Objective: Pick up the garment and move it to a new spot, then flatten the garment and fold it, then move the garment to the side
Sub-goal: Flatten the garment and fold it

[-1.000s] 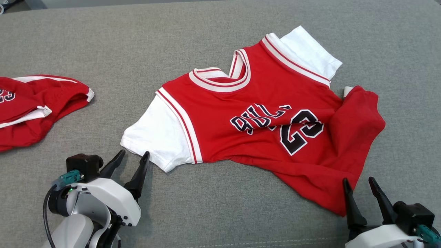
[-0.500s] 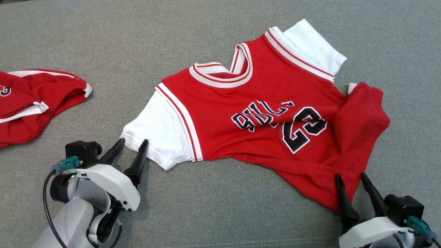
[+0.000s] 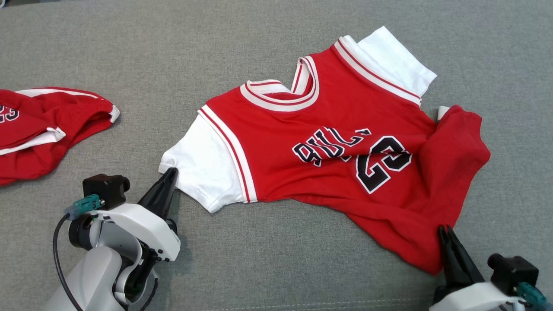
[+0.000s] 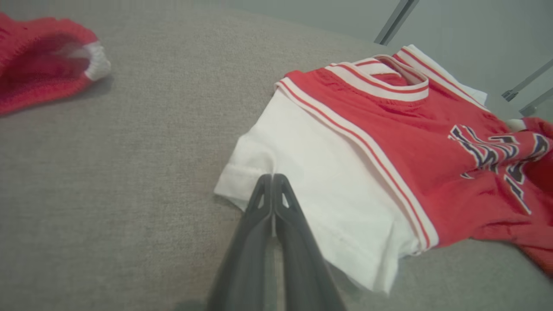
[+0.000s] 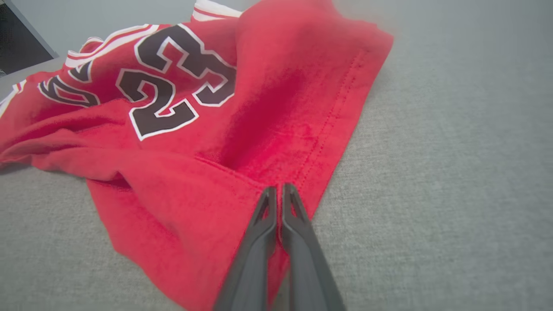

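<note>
You have left end effector [image 3: 170, 172] clamped on the sleeve [image 3: 203, 168], right end effector [image 3: 445, 230] on the near hem [image 3: 425, 255], so the garment [image 3: 328, 129] should lift spread.

Two garments [image 3: 328, 142] [image 3: 43, 129], two tools [image 3: 170, 172] [image 3: 445, 230]

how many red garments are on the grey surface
2: the red jersey crumpled at centre; a second red garment with white trim at the far left, partly cut off.

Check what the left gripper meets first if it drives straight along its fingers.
The jersey's white sleeve: the left gripper is shut on its hem, so more sleeve fabric lies dead ahead, probably bunching. Depth beyond is unclear.
</note>
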